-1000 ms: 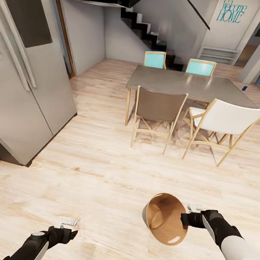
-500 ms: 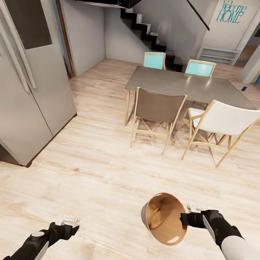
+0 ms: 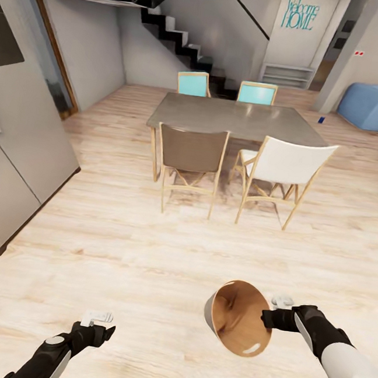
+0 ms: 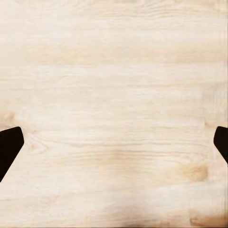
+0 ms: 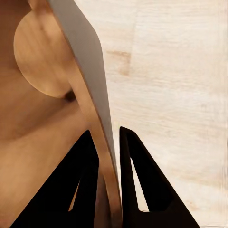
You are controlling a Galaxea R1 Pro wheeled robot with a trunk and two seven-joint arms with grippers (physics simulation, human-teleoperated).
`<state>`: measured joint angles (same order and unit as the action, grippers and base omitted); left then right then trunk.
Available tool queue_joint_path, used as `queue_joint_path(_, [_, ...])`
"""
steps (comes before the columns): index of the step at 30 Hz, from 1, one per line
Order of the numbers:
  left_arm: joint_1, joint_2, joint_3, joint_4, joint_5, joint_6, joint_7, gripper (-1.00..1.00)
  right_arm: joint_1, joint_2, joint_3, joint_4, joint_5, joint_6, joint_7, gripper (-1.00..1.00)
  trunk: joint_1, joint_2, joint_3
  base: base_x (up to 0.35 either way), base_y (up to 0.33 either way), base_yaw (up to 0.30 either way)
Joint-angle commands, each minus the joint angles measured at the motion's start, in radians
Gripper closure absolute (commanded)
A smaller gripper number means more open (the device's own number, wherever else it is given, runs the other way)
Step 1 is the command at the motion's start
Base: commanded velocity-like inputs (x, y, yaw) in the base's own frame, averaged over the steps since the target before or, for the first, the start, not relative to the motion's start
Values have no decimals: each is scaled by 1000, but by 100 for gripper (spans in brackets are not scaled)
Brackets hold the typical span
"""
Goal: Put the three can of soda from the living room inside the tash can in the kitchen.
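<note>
Head view shows the tash can [image 3: 238, 325] carried low in front of me, tipped so its brown inside faces the camera, with nothing in it. My right gripper [image 3: 269, 317] pinches it by the rim; on the right wrist view one finger [image 5: 85, 183] is inside the wall and the other outside, closed tight on the thin edge. I judge the bin light and stiff, but held at one point of the rim it can swing or slip, so I would drive gently. My left gripper [image 3: 101, 327] hangs over the bare wood floor [image 3: 118, 245], fingers spread wide, holding nothing. Beyond stand the dining table [image 3: 238, 118] and chairs.
</note>
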<state>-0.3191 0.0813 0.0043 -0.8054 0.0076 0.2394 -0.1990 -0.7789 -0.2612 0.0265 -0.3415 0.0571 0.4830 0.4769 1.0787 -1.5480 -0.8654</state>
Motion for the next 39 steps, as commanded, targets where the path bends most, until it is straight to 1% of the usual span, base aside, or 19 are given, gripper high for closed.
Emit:
queue_joint_path(1, [0, 0, 0, 0, 0, 0, 0, -100, 0, 1, -4, -1, -14, 3, 5, 100, 0, 0, 0, 0, -304, -240])
queue_joint_path(12, [0, 0, 0, 0, 0, 0, 0, -100, 0, 0, -4, -1, -14, 3, 9, 100, 0, 0, 0, 0, -298, -241])
queue_joint_path(18, [0, 0, 1, -3, 1, -1, 1, -100, 0, -2, -5, -1, -15, 3, 9, 100, 0, 0, 1, 0, -106, -249])
queue_joint_path(32, [0, 0, 1, -3, 2, 2, -1, -100, 0, -3, -7, -1, -16, 3, 9, 100, -54, 98, 56, 0, -5, -238])
queue_joint_path(39, [0, 0, 1, -2, 0, 6, -29, -100, 0, -2, -6, 0, -17, 3, 9, 100, -81, 147, 85, 0, 0, -212])
